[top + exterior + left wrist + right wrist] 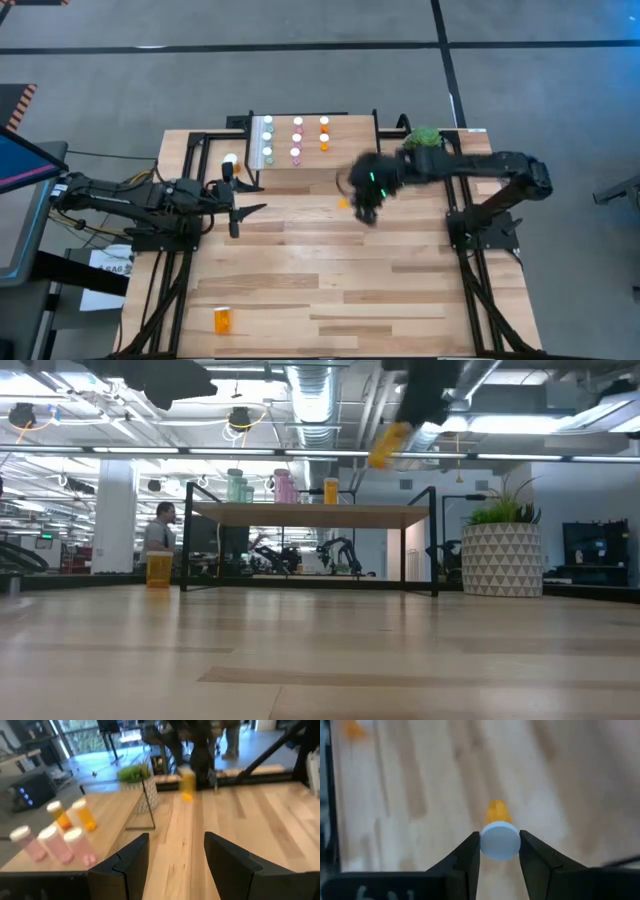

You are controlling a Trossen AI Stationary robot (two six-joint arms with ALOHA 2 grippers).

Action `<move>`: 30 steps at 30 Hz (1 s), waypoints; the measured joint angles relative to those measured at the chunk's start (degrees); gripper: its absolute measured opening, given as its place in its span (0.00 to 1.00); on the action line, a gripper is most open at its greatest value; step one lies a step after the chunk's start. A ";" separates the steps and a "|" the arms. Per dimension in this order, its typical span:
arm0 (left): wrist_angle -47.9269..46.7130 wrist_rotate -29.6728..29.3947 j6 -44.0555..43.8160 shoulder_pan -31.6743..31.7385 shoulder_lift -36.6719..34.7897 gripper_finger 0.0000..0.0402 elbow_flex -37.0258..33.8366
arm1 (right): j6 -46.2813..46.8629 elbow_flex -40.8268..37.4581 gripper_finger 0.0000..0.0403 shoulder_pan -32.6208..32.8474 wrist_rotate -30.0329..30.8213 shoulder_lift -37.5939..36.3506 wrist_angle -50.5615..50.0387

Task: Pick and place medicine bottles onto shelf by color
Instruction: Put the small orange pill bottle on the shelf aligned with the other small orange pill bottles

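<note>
My right gripper [365, 205] is shut on a small orange medicine bottle [496, 811] with a white cap. It holds the bottle in the air off the shelf's near right part, higher than the shelf top in the low view [388, 445]. The shelf [345, 150] stands at the table's far middle. It carries rows of green [238, 485], pink [284, 485] and orange [331, 490] bottles, standing upright. My left gripper [175, 855] is open and empty, by the shelf's near left corner [245, 205]. My right gripper pinches the bottle's white cap [492, 842] between its two fingers, one on each side of the cap. The fingers come from above, pointing down. The orange body hangs below them, tilted, lifted clear of the table and the shelf.
A larger orange bottle [222, 320] lies on its side near the table's near left corner. A white-capped bottle [231, 160] stands left of the shelf, close to my left arm. A potted green plant [424, 137] stands right of the shelf. The wide middle of the tabletop [330, 270] is bare wood.
</note>
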 joint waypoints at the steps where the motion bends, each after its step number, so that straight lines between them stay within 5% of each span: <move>1: -1.15 -0.41 -0.22 0.00 -0.02 0.44 0.00 | -0.69 2.08 0.33 -1.83 -0.04 0.79 0.29; 12: -5.55 -2.98 -1.71 0.02 -0.30 0.44 -0.20 | -14.42 25.87 0.33 -14.06 -2.38 17.72 -11.93; 23: 3.94 -1.39 0.22 3.05 -8.74 0.44 -7.56 | -21.46 52.24 0.33 -18.24 -2.51 34.57 -30.13; 30: 2.85 -1.05 0.01 3.28 -10.19 0.44 -7.56 | -24.56 52.87 0.33 -19.11 -2.59 37.21 -30.45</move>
